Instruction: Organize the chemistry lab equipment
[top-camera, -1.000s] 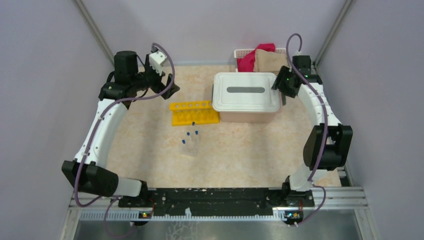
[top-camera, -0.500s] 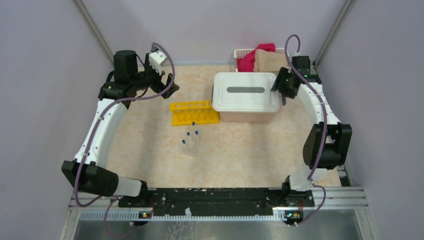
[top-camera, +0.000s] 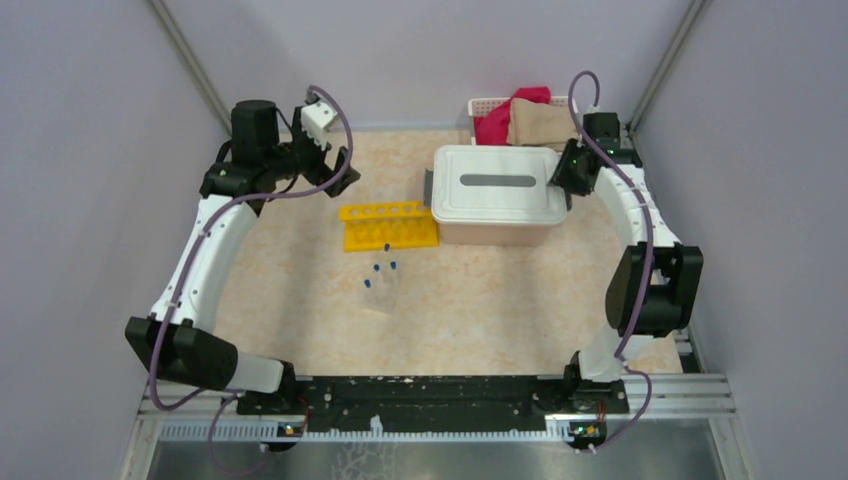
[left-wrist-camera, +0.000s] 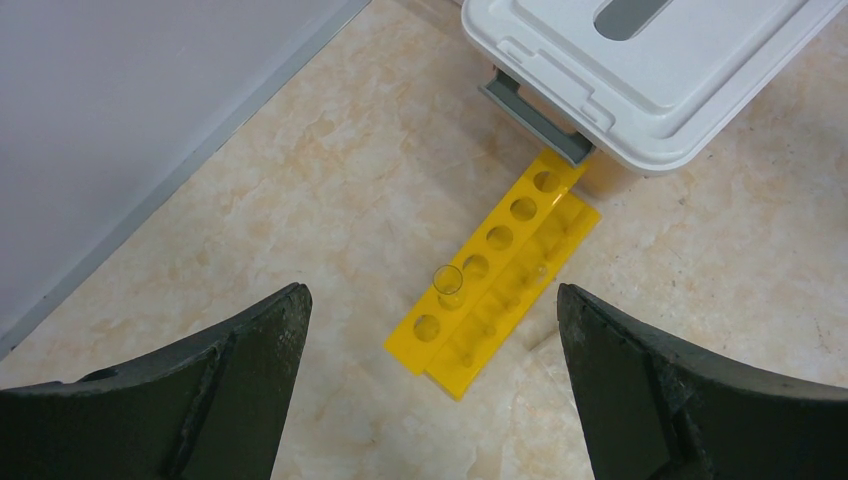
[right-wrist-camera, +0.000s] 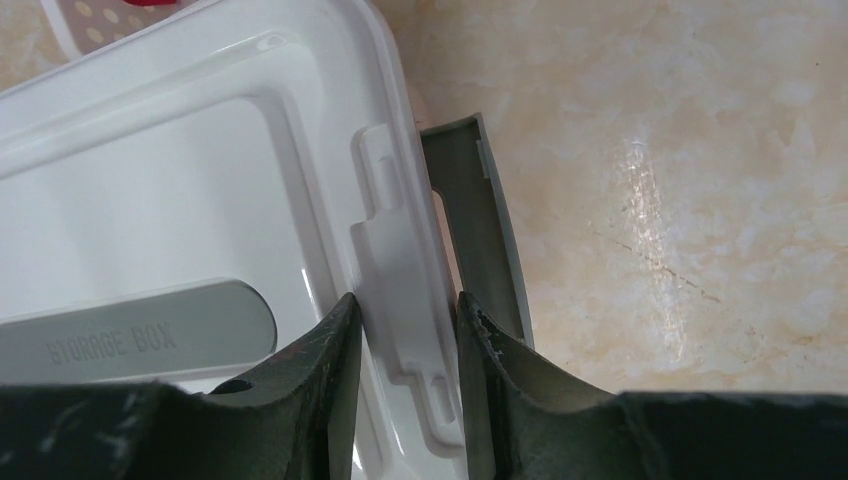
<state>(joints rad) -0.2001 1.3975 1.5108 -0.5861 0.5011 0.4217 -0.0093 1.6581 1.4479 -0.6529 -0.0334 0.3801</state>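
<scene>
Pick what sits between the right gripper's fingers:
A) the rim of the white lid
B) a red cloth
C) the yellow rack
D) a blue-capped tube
A: in the right wrist view the right gripper straddles the rim of the white lid, just beside its grey latch.

One yellow tube rack shows six holes along its top row, and one open-topped clear tube stands in it. There are four small blue-capped tubes and one clear rack. Also one pink tub, one white lid with two grey latches, one white basket, two cloths (one red, one tan) and two arms.
</scene>
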